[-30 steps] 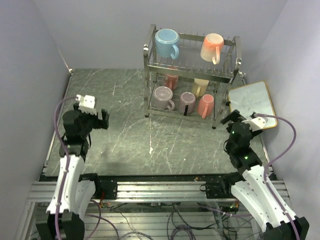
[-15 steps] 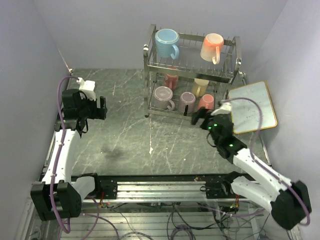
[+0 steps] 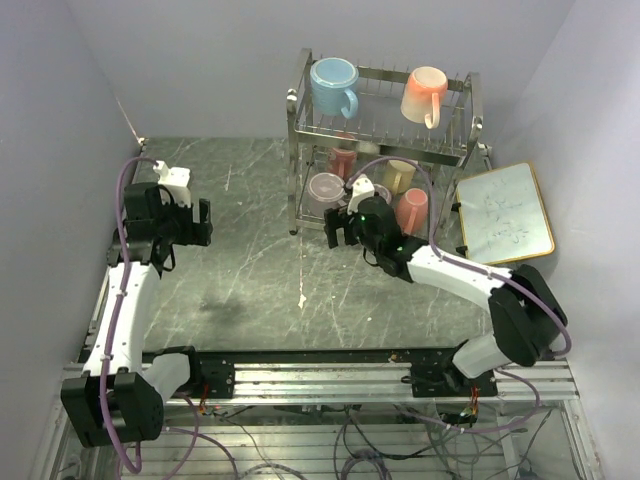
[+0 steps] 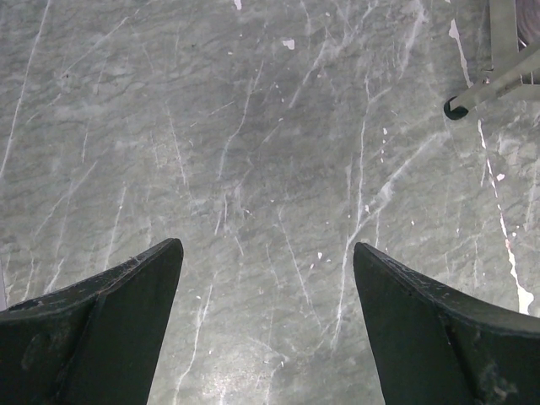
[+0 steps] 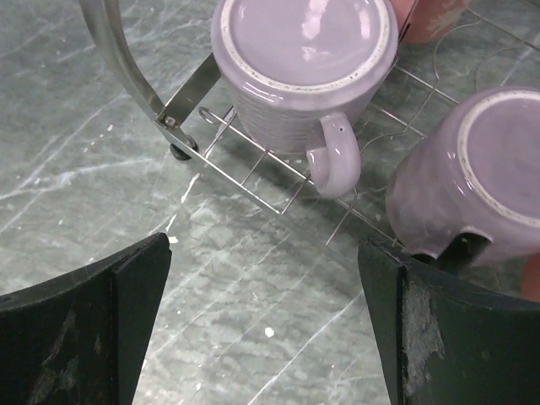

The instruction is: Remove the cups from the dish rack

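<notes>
Here mauve ribbed mug [image 5: 299, 76] upside-down on chrome rack [image 5: 108, 42].

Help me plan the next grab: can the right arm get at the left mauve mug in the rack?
Probably yes. The open right gripper hangs just before the mug at the rack front, handle facing it, nothing between. The corner post and second mauve mug flank it closely.

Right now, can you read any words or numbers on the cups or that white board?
No words, numbers or signs can be read anywhere.
whiteboard: a few faint marks, too small and blurred to read.
mauve mug, seen close up from the right wrist: plain, no print on the parts that show.
</notes>
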